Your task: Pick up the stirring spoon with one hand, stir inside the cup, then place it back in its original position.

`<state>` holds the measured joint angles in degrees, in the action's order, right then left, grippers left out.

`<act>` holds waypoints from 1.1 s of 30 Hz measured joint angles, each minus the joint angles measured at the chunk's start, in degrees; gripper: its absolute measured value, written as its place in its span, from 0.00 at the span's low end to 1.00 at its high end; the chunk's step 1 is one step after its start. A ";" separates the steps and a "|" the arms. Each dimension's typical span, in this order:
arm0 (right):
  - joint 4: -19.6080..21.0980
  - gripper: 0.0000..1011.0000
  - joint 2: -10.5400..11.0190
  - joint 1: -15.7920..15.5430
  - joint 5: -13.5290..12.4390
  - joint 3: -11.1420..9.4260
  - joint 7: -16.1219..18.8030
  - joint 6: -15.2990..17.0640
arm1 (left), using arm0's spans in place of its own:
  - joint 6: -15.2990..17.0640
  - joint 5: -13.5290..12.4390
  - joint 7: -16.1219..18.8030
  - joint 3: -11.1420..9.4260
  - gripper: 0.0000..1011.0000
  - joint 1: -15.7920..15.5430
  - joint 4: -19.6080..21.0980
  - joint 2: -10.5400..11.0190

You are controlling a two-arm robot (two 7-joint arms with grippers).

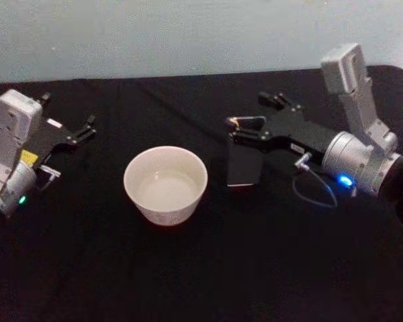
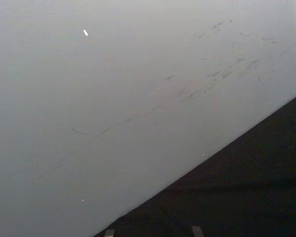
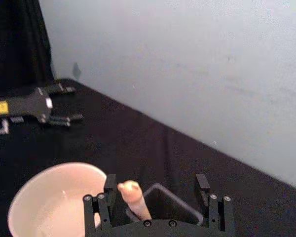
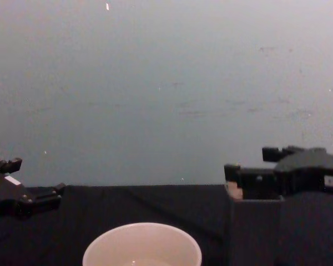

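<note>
Right wrist view: spoon (image 3: 134,199) stands upright in the dark square holder (image 3: 180,206), its knobby cream handle top poking out between the right gripper's (image 3: 155,193) spread fingers — nothing gripped yet. Looks light, stiff, smooth; best pinched just below the knob. Glossy round cup (image 1: 166,184) sits beside the holder on black cloth (image 1: 188,268). Left gripper (image 1: 84,129) open, parked well apart.

Right tool (image 3: 158,190) open around spoon (image 3: 133,196) in holder (image 3: 182,210)

cream cup (image 1: 166,184), dark grey holder (image 1: 242,161)
</note>
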<state>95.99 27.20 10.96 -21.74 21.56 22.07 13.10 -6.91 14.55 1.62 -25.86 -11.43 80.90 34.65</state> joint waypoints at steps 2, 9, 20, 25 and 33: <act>0.82 0.99 0.05 0.00 -0.86 -0.53 0.46 -0.46 | 0.00 0.00 0.00 0.00 0.99 0.00 0.00 0.00; 2.62 0.99 -0.09 0.10 -2.94 -3.03 -0.58 -2.62 | 0.00 0.00 0.00 0.00 0.99 0.00 0.00 0.00; -2.72 0.99 -4.26 -0.51 1.94 -6.49 -10.38 -7.76 | 0.00 0.00 0.00 0.00 0.99 0.00 0.00 0.00; -6.65 0.99 -5.94 -1.28 4.79 -7.05 -13.25 -10.33 | 0.00 0.00 0.00 0.00 0.99 0.00 0.00 0.00; -12.69 0.99 -7.99 -2.18 7.76 -7.49 -14.67 -13.38 | 0.00 0.00 0.00 0.00 0.99 0.00 0.00 0.00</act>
<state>83.30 19.21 8.78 -13.98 14.08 7.40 -0.28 -6.91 14.55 1.62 -25.86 -11.43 80.90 34.65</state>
